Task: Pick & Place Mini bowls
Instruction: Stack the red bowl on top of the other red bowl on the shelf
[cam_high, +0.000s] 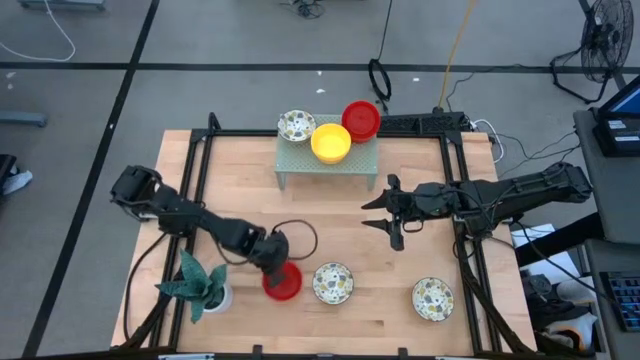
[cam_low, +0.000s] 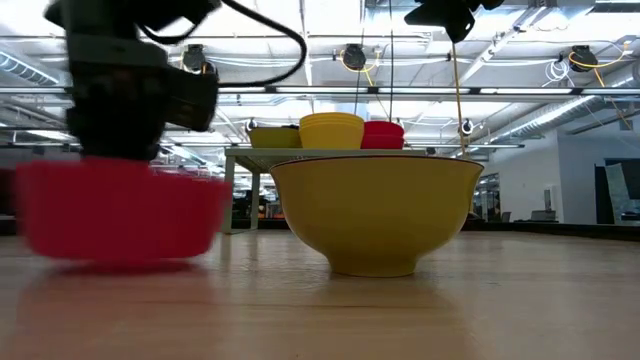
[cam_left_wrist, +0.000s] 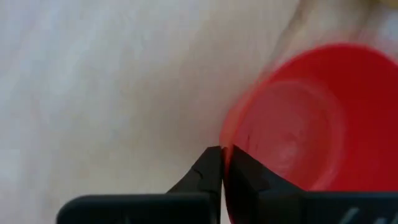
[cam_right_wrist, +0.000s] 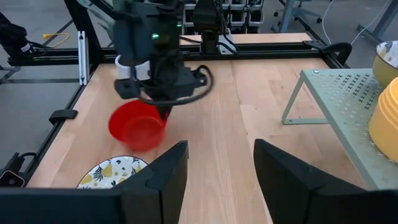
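My left gripper (cam_high: 272, 260) is near the table's front edge, shut on a plain red mini bowl (cam_high: 283, 282). The bowl also shows in the right wrist view (cam_right_wrist: 138, 127) and the low view (cam_low: 120, 215). My right gripper (cam_high: 385, 213) is open and empty above the table's right half, in front of the rack. Two speckled mini bowls (cam_high: 332, 283) (cam_high: 432, 298) rest on their bases on the table. A speckled (cam_high: 296, 125), a yellow (cam_high: 331, 142) and a red bowl (cam_high: 360, 120) stand on the pale green rack (cam_high: 325, 170). One of the two speckled bowls on the table stands close to the low camera. My left gripper pinches the red bowl's rim (cam_left_wrist: 225, 134), one finger (cam_left_wrist: 205, 171) outside the wall and one (cam_left_wrist: 255, 177) inside. The fingers come from above, pointing down. The bowl hangs tilted below them (cam_right_wrist: 138, 127); I cannot tell whether its low side touches the table.
A green leafy plant in a white pot (cam_high: 205, 285) stands just left of my left gripper. A black cable loop (cam_high: 295, 235) lies behind it. Black frame rails (cam_high: 200, 160) run along the table's left and right sides. Bare wood lies between the rack and the front bowls.
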